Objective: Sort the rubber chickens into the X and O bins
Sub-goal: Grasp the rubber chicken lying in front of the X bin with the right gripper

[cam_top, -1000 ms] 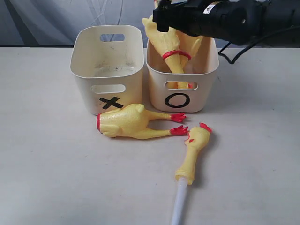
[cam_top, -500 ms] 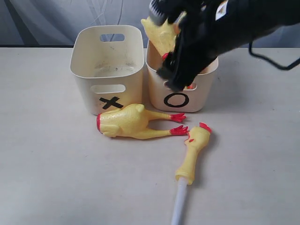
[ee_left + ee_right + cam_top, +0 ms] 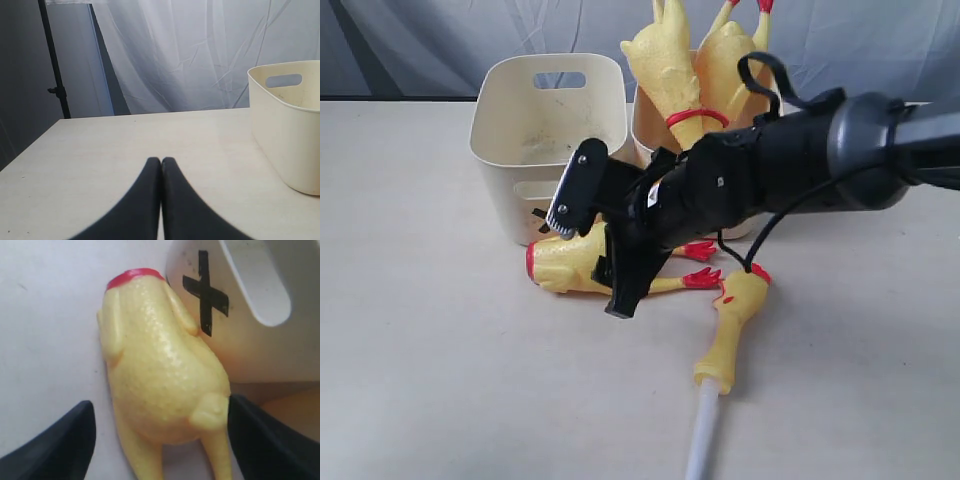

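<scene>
A headless chicken body [image 3: 570, 265] [image 3: 160, 385] lies on the table in front of the X bin [image 3: 505, 185] [image 3: 250, 340]. My right gripper [image 3: 595, 245] [image 3: 165, 440] is open and straddles the body near its legs, one finger on each side. Two whole chickens [image 3: 665, 75] [image 3: 725, 70] stand in the O bin [image 3: 642, 135]; the arm hides its mark. The head-and-neck piece [image 3: 735, 325] lies on the table at front right. My left gripper [image 3: 161, 162] is shut and empty, well above the table; it is out of the exterior view.
A white rod [image 3: 702, 440] sticks out from the cut end of the head-and-neck piece toward the front edge. The left wrist view shows a cream bin [image 3: 285, 130] beside the gripper, a dark stand [image 3: 55, 65] and a white curtain behind the table.
My right arm has swung down from above the O bin to the front of the X bin. Its open jaws now sit around the headless body. The two whole chickens stay in the O bin.
</scene>
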Controlling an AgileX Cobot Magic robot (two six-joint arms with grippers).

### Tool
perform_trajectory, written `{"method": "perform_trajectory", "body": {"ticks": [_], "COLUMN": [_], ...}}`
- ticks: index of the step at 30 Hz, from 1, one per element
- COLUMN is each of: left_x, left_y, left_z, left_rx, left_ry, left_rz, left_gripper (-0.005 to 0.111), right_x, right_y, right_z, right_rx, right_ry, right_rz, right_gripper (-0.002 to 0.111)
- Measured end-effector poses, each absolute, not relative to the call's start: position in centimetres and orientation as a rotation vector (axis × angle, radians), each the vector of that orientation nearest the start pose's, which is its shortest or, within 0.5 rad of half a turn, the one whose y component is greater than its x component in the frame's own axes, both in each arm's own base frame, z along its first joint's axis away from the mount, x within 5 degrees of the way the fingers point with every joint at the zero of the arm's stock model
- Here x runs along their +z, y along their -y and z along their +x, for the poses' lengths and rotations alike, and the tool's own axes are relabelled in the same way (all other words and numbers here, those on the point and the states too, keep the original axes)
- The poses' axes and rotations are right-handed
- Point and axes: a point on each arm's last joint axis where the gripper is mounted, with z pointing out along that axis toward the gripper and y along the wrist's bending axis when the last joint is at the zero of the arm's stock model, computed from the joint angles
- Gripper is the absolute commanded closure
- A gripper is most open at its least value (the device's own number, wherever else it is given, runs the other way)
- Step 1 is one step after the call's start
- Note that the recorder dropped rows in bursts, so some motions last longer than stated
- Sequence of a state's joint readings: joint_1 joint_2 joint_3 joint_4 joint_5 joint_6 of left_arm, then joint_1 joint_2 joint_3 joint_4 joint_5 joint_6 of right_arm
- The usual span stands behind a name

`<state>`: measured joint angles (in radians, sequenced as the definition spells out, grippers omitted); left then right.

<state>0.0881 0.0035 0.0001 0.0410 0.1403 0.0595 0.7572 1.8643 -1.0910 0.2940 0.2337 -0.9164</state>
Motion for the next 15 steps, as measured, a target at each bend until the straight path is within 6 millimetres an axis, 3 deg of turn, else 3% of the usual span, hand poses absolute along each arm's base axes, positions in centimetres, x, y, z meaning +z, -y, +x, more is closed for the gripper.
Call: {"method": "perform_trajectory", "body": {"ticks": [10, 12, 15], "left_x": [20.0, 20.0, 20.0], "left_y": [-0.6, -0.6, -0.6], "left_z": [5.6, 5.6, 5.6], "left_rx": [0.149, 0.149, 0.149], "left_ry": [-1.629, -1.629, -1.629], "left_rz": [0.005, 0.005, 0.005], "left_gripper": [0.107, 0.107, 0.107], "right_x": [13.2, 12.7, 12.3], "right_y": [-28.2, -28.4, -28.6], "right_z": [29.5, 29.7, 29.6], "right_rx": [0.068, 0.075, 0.092], "right_ry": [-1.834, -1.853, -1.887], "right_rz": [-1.573, -1.594, -1.634], "right_gripper": [0.04, 0.053, 0.101]}}
